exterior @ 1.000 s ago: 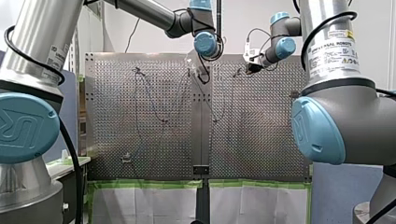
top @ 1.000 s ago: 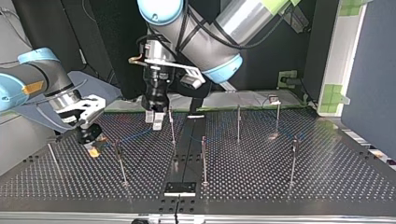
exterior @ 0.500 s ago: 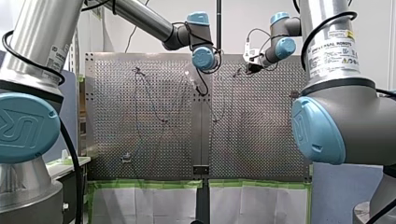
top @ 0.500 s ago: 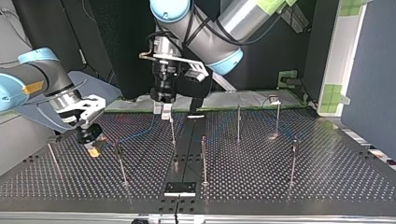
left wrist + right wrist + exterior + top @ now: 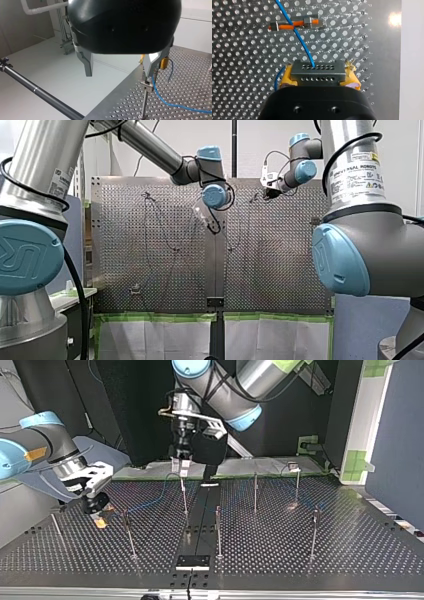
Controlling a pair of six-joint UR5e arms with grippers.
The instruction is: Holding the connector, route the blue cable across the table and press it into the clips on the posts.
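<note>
My right gripper (image 5: 100, 519), clamped on the connector (image 5: 318, 71) at the top view's left, trails the blue cable (image 5: 299, 38) toward the middle post (image 5: 144, 101), whose clip (image 5: 147, 86) sits just under one finger (image 5: 150, 65) of my wide-open, empty left gripper (image 5: 119, 70) hovering above.

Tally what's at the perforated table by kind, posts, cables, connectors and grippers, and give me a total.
Thin upright metal posts: 7
Blue cable: 1
Dark grey connector, held by my right gripper: 1
Grippers, my left gripper and my right gripper: 2
Total: 11
</note>
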